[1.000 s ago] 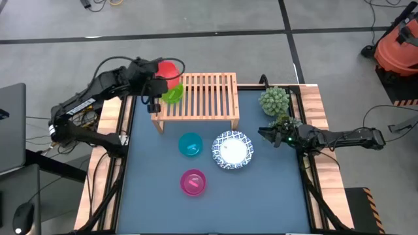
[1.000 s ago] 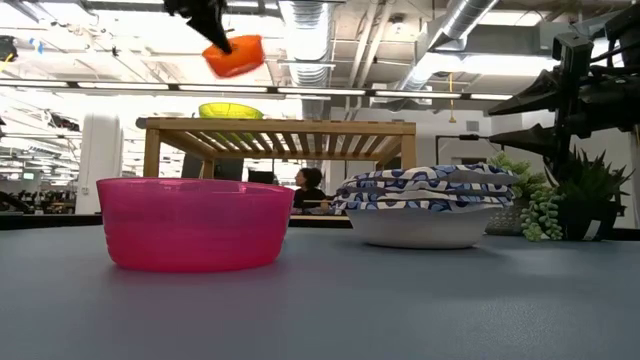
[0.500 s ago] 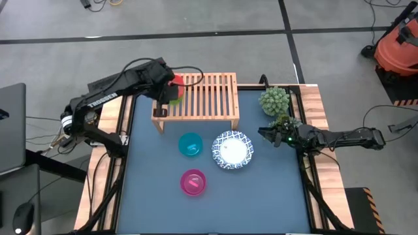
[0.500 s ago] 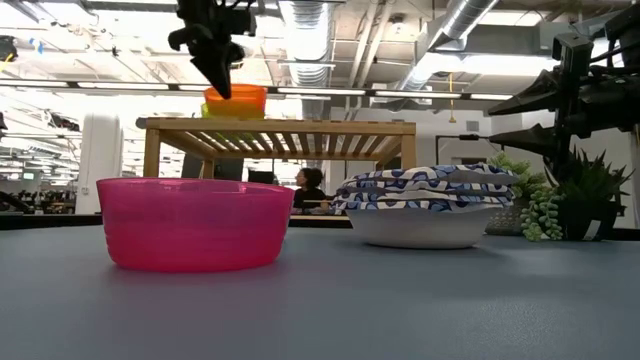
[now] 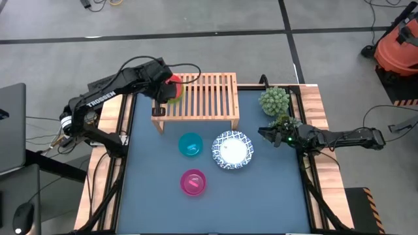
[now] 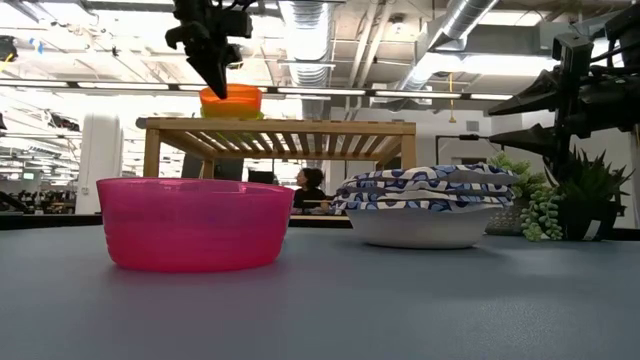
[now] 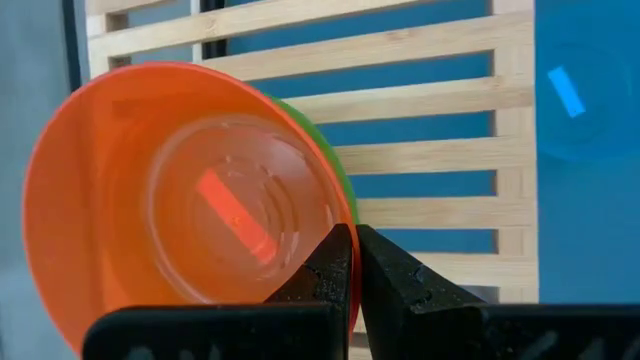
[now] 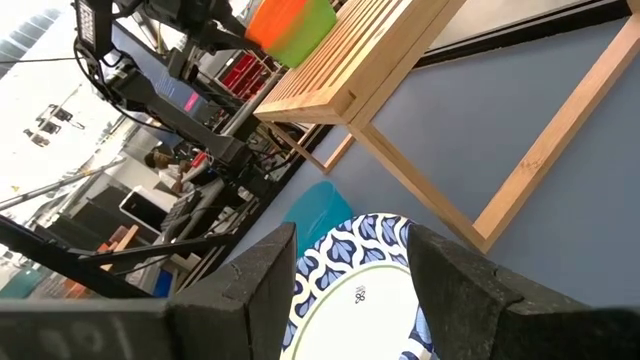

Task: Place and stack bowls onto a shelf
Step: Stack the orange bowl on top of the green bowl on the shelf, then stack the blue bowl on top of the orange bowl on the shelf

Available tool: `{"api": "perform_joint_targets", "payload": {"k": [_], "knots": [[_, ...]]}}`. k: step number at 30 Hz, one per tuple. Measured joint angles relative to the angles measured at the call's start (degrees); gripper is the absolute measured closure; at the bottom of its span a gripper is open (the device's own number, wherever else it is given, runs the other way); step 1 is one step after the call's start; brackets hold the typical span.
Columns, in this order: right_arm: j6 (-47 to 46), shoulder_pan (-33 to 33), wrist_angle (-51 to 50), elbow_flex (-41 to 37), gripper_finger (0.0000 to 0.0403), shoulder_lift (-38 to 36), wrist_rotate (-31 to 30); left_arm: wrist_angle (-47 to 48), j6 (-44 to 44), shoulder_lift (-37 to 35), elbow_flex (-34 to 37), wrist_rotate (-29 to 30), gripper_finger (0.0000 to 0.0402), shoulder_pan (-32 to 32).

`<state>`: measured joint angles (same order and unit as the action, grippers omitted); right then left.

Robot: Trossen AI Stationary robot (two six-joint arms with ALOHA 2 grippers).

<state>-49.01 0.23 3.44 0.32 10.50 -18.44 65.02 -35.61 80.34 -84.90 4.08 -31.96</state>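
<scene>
The red bowl (image 7: 190,190) sits nested in the green bowl (image 7: 325,150) on the left end of the slatted wooden shelf (image 5: 209,98). My left gripper (image 7: 352,250) is above it, shut on its rim; in the low view the left gripper (image 6: 218,85) points down onto the red bowl (image 6: 230,100). The teal bowl (image 5: 191,144), the magenta bowl (image 5: 193,182) and the two stacked white bowls (image 5: 232,149) rest on the blue table in front of the shelf. My right gripper (image 5: 264,135) waits open, right of the white bowls (image 8: 370,290). My left gripper pinches the red bowl's rim (image 7: 340,215) on its front side between the two fingers, one inside the bowl and one outside. The fingers come from above, pointing down. The bowl sits upright inside the green bowl on the shelf.
Two potted plants (image 5: 274,100) stand at the table's far right corner, beside the shelf's right end. The shelf's slats right of the stacked bowls are bare (image 5: 215,91). A wooden border (image 5: 313,104) frames the table. People sit in the room behind.
My left gripper carried the red bowl from high up at the shelf's left end toward the right and down. The bowl, tilted a second ago, now stands level inside the green bowl. The right arm kept still.
</scene>
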Motion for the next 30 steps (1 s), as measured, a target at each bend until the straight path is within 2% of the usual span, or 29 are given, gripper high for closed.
{"api": "perform_joint_targets", "payload": {"k": [6,19,25,28,30], "knots": [[0.0,0.0,0.0,0.0,0.0184,0.0,0.0,0.9,-0.2,0.0,0.0,-0.2,0.0378,-0.9],[0.1,0.0,0.0,0.0,0.0184,0.0,0.0,1.4,-0.1,0.0,-1.4,-0.3,0.0226,-1.1],[0.1,0.0,0.0,0.0,0.0184,0.0,0.0,2.4,1.8,0.0,-5.7,-0.4,0.0186,-1.1],[0.0,0.0,0.0,0.0,0.0184,0.0,0.0,4.9,3.2,0.0,-9.1,-3.6,0.0182,-0.9],[0.0,0.0,0.0,0.0,0.0184,0.0,0.0,6.0,5.3,0.0,-10.9,-9.4,0.0182,0.0]]}}
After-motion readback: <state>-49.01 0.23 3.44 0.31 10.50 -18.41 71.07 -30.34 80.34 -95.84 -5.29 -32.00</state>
